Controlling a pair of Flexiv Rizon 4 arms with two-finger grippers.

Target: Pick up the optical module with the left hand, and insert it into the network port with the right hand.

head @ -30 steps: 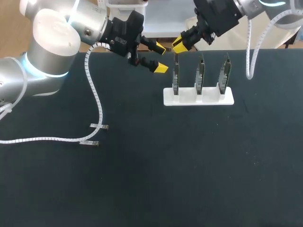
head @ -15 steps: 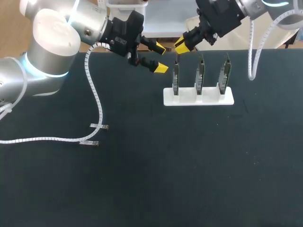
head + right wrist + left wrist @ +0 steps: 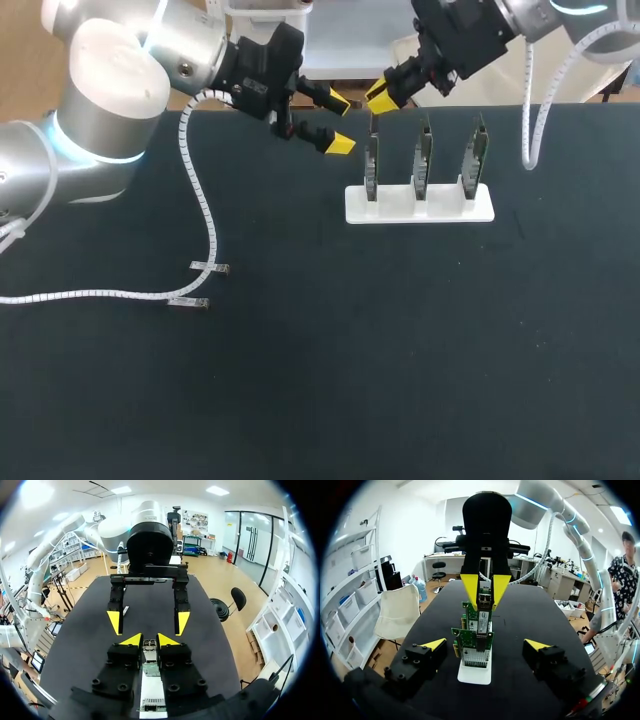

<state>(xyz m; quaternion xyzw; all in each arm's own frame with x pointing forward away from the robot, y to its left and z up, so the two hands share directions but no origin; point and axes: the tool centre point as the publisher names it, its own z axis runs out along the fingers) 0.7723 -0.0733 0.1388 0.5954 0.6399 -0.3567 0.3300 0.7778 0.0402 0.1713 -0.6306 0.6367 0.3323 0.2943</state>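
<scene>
Over the end card [image 3: 372, 165], right end effector [image 3: 380, 97] clamped on optical module [image 3: 149, 648]; left end effector [image 3: 339, 122] wide apart.

Silver arms [image 3: 100, 90], black grippers [image 3: 339, 122] (yellow-tipped), spiral cables [image 3: 200, 190]

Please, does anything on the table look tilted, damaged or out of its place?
Nothing stands out. The three circuit boards stand upright in the white stand. The right gripper holds the optical module at the top of the leftmost board; the left gripper is open beside it. The wrapped cable lies apart from the stand.
</scene>
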